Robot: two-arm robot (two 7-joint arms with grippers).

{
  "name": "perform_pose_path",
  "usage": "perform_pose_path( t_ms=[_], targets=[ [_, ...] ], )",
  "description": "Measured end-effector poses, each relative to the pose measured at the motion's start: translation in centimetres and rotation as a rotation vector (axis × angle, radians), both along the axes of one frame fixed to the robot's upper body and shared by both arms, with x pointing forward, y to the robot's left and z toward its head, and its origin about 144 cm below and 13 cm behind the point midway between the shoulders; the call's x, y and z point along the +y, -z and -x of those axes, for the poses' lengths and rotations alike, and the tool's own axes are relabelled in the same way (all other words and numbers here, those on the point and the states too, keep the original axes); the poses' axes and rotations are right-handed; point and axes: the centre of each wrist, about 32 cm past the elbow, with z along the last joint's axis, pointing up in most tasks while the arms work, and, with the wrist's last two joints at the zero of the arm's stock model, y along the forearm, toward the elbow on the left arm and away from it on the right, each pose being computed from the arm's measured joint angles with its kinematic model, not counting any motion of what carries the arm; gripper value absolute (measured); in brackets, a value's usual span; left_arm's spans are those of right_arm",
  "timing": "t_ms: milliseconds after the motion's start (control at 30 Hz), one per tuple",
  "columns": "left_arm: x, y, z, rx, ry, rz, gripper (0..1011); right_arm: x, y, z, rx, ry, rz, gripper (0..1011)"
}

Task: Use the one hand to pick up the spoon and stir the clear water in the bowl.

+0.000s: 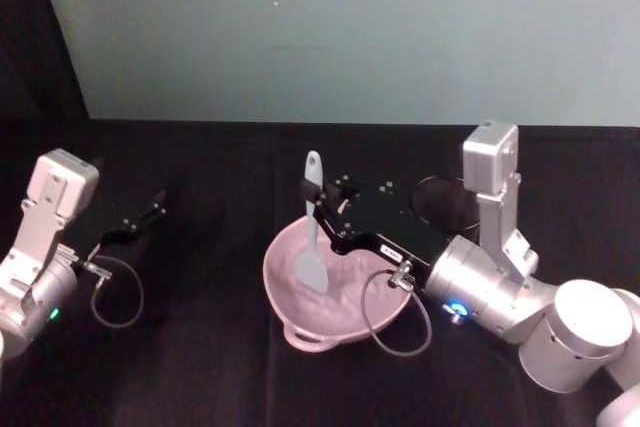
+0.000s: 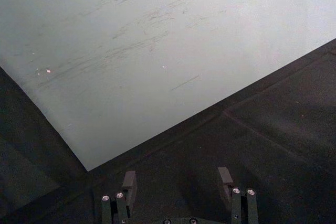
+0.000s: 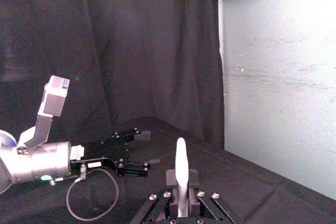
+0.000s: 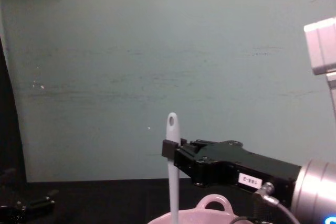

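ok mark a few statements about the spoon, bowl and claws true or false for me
1. The right claw is shut on the spoon. True.
2. The spoon lies flat beside the bowl. False: it stands roughly upright, its flat head down inside the bowl.
3. The left claw is holding something. False: it is open and empty, well off to the left of the bowl.
4. The spoon's handle tip, the end with the hole, points up above the right claw. True.
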Motion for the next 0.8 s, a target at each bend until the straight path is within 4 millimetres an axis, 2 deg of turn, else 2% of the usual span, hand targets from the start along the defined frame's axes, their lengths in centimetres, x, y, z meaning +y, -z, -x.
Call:
perform_pose_path(
  t_ms=[333, 600, 800],
  targets=[
    [0.0, 0.0, 0.0, 0.0, 0.0, 0.0, 1005, 0.8, 0.6, -2.4, 0.02, 0.004, -0.022, 112],
    [0.0, 0.0, 0.0, 0.0, 0.0, 0.0, 1005, -1.0, 0.3, -3.5, 0.014, 0.069, 0.001, 112],
    [0.0, 0.0, 0.0, 0.0, 0.0, 0.0, 1005, -2.8, 0.1, -3.1, 0.011, 0.112, 0.013, 112]
  ],
)
